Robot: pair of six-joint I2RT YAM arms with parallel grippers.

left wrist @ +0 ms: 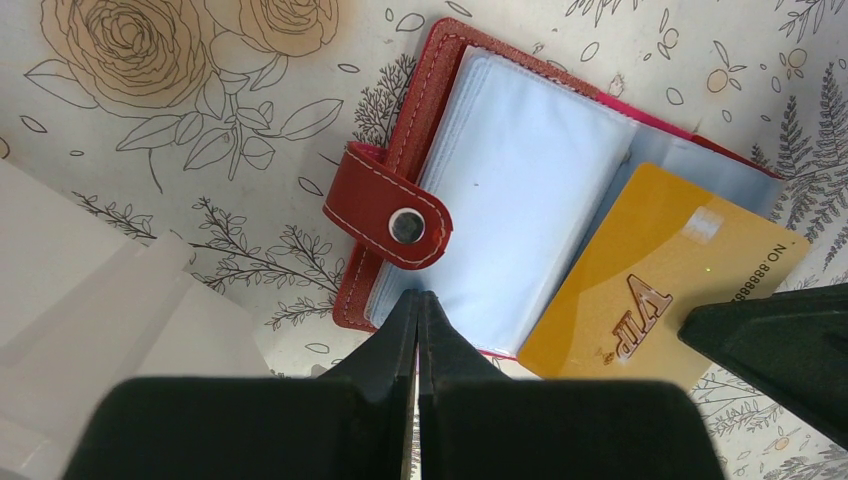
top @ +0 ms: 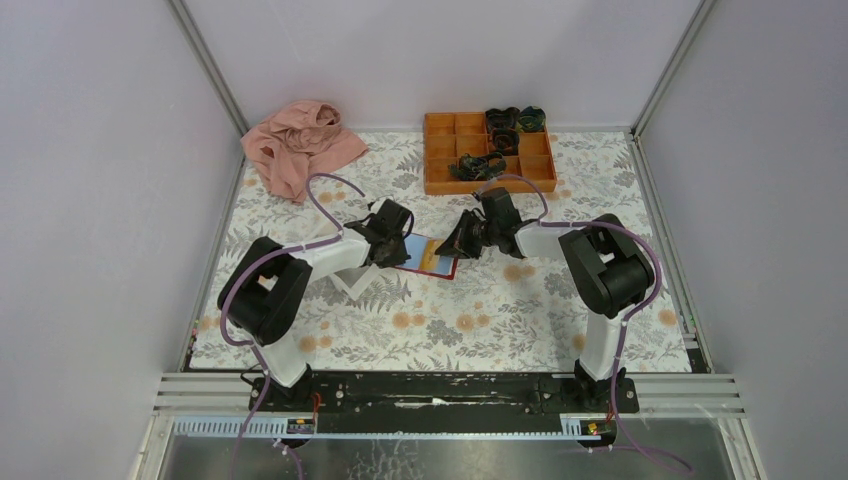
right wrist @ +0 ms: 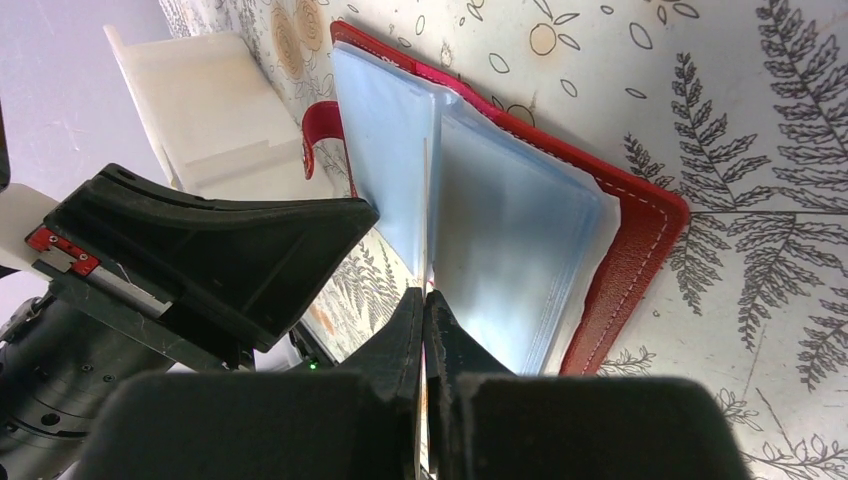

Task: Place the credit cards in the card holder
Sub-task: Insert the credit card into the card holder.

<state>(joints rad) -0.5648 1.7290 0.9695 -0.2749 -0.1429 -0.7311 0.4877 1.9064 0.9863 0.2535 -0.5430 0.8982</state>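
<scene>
At the left pincer (left wrist: 417, 300): pressed together on nothing, tips touching the near edge of the open card holder (left wrist: 520, 190) just ahead. At the right pincer (right wrist: 424, 300): clamped on a golden credit card (left wrist: 640, 290), slanting over the holder's pale-blue pages straight ahead.

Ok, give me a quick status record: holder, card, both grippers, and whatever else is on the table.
card holder: open on the table, pale blue sleeves up, snap tab folded onto its left half
credit card: one gold card, over the holder's right half, face uncovered
right gripper: shut, seemingly pinching the card's edge
left gripper: shut, empty, tips at the holder's near edge
white tray: beside the holder
orange box, pink cloth: far side
</scene>
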